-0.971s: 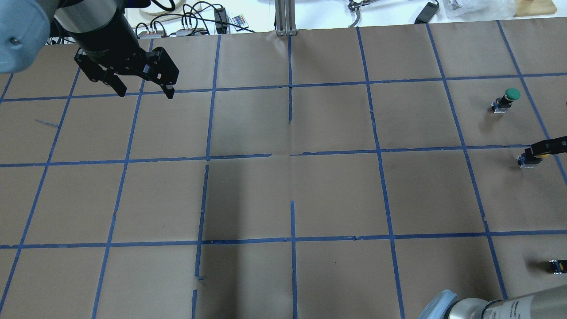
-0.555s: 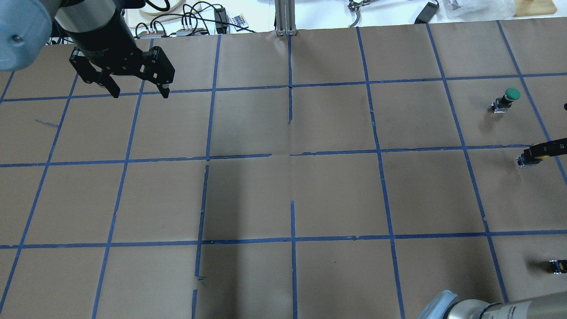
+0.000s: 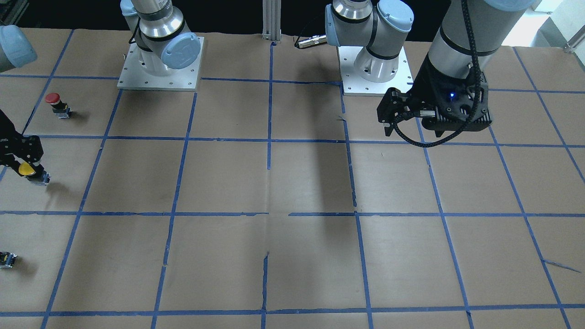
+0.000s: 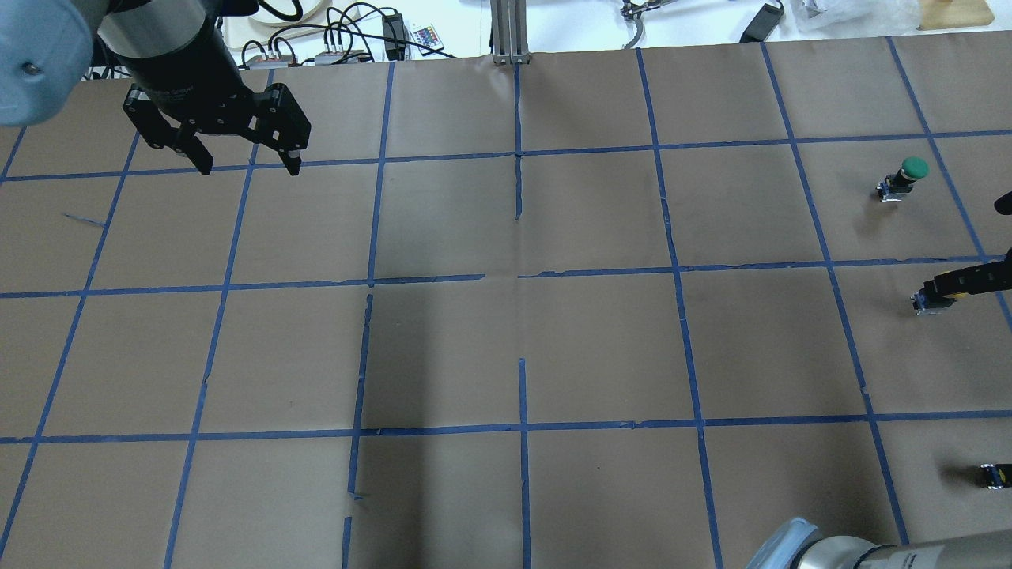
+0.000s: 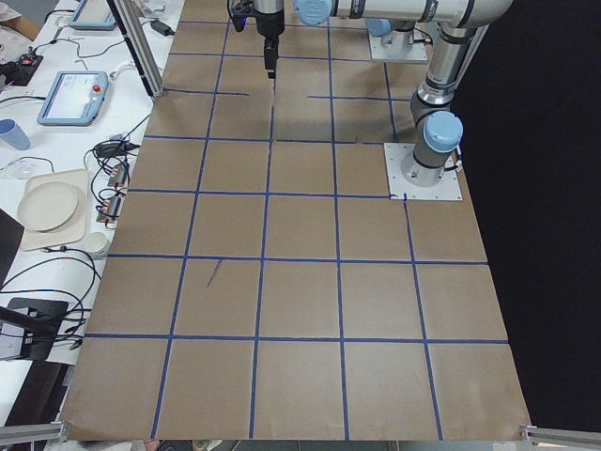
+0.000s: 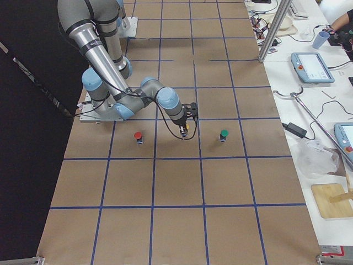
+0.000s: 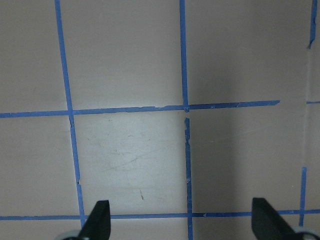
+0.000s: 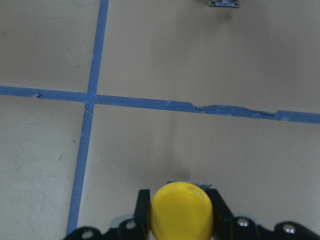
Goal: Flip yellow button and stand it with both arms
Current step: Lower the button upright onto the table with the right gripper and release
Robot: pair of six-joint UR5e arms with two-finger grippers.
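The yellow button point(image 8: 182, 212) sits between the fingers of my right gripper point(image 8: 181, 220), its round cap facing the wrist camera. In the front view the yellow button point(image 3: 27, 170) hangs under the right gripper point(image 3: 23, 157) at the far left edge, body down and close to the paper. In the overhead view its grey body point(image 4: 928, 303) shows below the right gripper point(image 4: 966, 281) at the right edge. My left gripper point(image 4: 249, 167) is open and empty, far off above the table's back left. It also shows in the left wrist view point(image 7: 181, 220).
A green-capped button point(image 4: 909, 175) stands beyond the right gripper, away from the robot's base. A red-capped button point(image 3: 55, 103) stands toward the robot's base. Its small dark body shows at the right edge of the overhead view. Brown paper with blue tape lines point(image 4: 522, 276) covers the table.
The right gripper has moved a little left and toward the robot with the yellow button in it. The left gripper shifted slightly left, then held still.
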